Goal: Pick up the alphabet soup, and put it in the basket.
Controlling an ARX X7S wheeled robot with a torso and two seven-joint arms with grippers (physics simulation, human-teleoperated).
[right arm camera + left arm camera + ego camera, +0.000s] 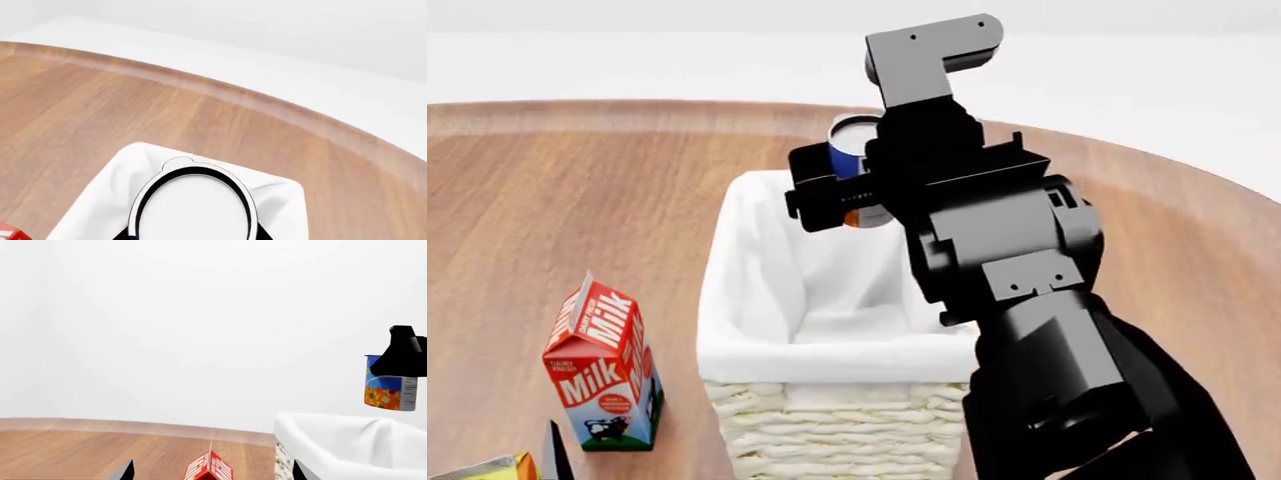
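Right gripper [851, 190] clamping the alphabet soup [857, 140] from the sides, holding it aloft over the far end of the basket [827, 345]. Can hanging clear of the white lining, not touching it, as seen in the left wrist view, where the alphabet soup [389, 385] is showing its blue label and orange band just above the cloth rim of the basket [347, 440]. Upper part of the can being covered there by the black right gripper [403, 352]. In the head view, most of the can being hidden behind the gripper body; only the silvery top and a strip of blue and orange showing.

Right wrist view being filled low down by the pale can top [193, 210], cut off at the frame edge; fingers not making themselves out there.

Left gripper [210, 472] barely entering its own view: only two dark fingertips [123, 471] showing at the frame edge, well apart, gripping nothing.

Milk carton [601, 370] standing upright on the wooden table [561, 200], beside the basket, partly cut off in the left wrist view [209, 467]. Yellow box corner [487, 468] clipped by the frame, not identifiable.
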